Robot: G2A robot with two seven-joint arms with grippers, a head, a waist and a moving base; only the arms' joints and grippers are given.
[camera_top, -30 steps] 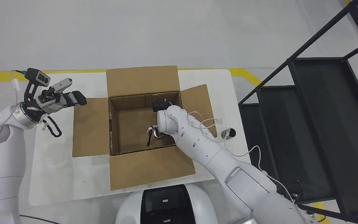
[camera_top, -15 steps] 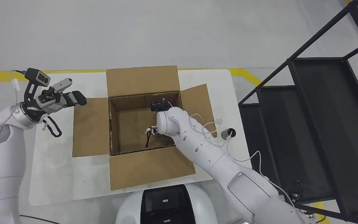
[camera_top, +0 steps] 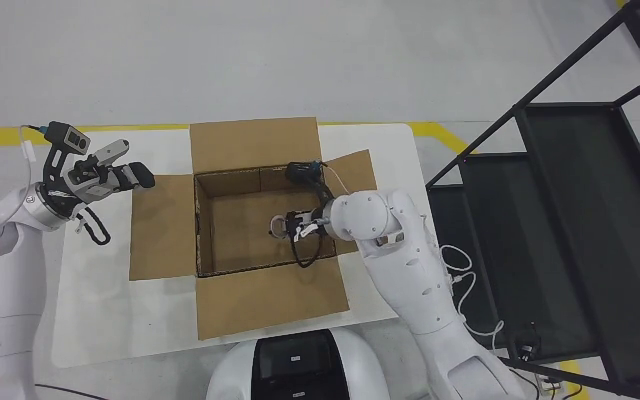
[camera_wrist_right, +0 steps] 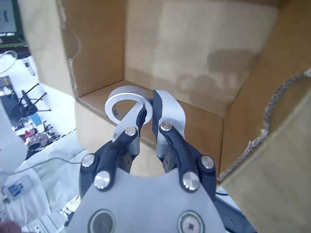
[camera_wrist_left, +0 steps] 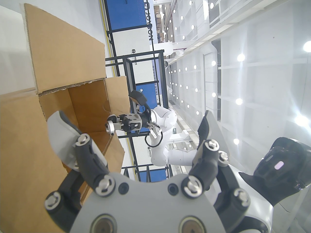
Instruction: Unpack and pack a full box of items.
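1. The right gripper point(camera_wrist_right: 148, 112) is clenched on a flat silver metal ring point(camera_wrist_right: 126, 90), holding it above the open brown cardboard box point(camera_top: 260, 181).
2. The left gripper point(camera_top: 128, 164) hangs spread and unladen, beyond a side flap.
3. The box looks bare. This is likely the last item leaving or the first returning, so packing remains.

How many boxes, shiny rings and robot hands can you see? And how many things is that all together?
Box: 1
Metal ring: 1, held in the right gripper
Grippers: 2, the right gripper and the left gripper
Total: 4
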